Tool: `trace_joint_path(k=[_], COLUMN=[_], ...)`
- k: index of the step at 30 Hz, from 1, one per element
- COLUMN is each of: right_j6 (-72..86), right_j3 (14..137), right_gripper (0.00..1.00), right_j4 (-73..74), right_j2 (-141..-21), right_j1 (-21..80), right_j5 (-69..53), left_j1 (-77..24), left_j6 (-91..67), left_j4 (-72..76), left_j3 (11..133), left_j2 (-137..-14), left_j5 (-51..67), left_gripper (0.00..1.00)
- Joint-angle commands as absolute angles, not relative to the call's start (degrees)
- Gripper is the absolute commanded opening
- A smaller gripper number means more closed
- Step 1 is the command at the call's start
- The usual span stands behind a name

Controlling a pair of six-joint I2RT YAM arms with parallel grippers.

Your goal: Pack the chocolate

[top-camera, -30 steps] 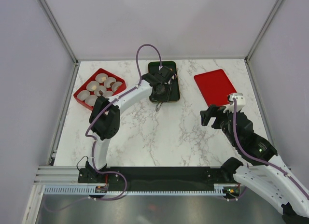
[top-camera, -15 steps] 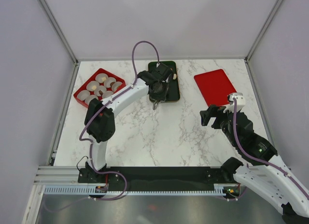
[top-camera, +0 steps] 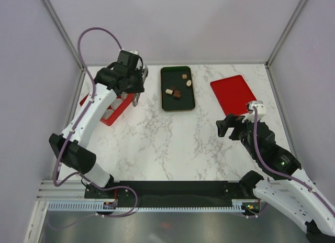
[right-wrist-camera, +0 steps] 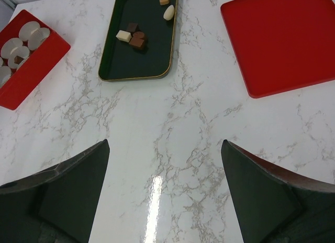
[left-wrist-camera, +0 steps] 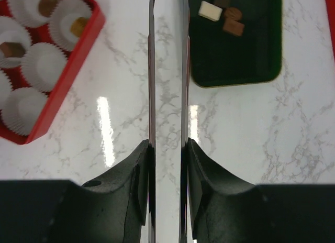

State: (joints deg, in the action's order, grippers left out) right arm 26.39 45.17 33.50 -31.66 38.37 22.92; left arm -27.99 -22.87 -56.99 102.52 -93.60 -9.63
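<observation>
- Top external view: the left gripper is out at the back left of the white marble table. It hangs by the right-hand wall of the red rectangular box.
- Its jaws are pressed in on the two arms of the long metal tongs, which stick out ahead of it over the marble between box and tray.
- The tong tips run out of the left wrist picture and are too small to read from above. I cannot tell whether a piece is pinched there.
- The chocolate is in two places. About six cream, tan and brown pieces lie in the dark green rectangular tray. Three more sit in white pleated paper cups inside the box, and several cups are unfilled.
- The right gripper hovers over bare marble near the flat red lid, jaws spread wide and holding nothing.
- What worries me is the second-hand grip. If the tongs twist between the jaws, the tips will wander off line.
- Too soft a squeeze and a small piece could drop onto the marble. Too hard and it could shoot out sideways.
- The cups look light and are packed touching. A low tong tip could snag a pleat or the box wall and tip a filled cup.
</observation>
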Motion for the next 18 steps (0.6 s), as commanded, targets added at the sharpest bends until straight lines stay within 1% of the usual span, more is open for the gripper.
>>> trace_joint_path(k=[1,4,7,18], right_j6=[26.98,26.98,27.07,28.12], right_j3=[47.11,47.11,47.11,46.49], right_gripper=[0.97,0.97,0.97,0.96], right_j4=[32.61,32.08,31.47,30.5], right_j2=[-31.81,-32.43,-33.13,-33.75], right_j1=[38.5,38.41,38.5,38.41], right_j5=[22.15,21.36,20.57,18.98], left_j1=[-21.91,-16.99,-14.34,-9.14], left_j6=[-21.36,-21.18,-20.83,-19.07], left_j4=[-59.15,-59.06,-58.98,-58.89], left_j3=[97.48,93.44,90.53,82.62], left_j2=[-87.9,-84.38,-82.01,-77.7], left_j5=[-10.29,-8.97,-9.4,-9.58], left_gripper=[0.33,0.33,0.33,0.33])
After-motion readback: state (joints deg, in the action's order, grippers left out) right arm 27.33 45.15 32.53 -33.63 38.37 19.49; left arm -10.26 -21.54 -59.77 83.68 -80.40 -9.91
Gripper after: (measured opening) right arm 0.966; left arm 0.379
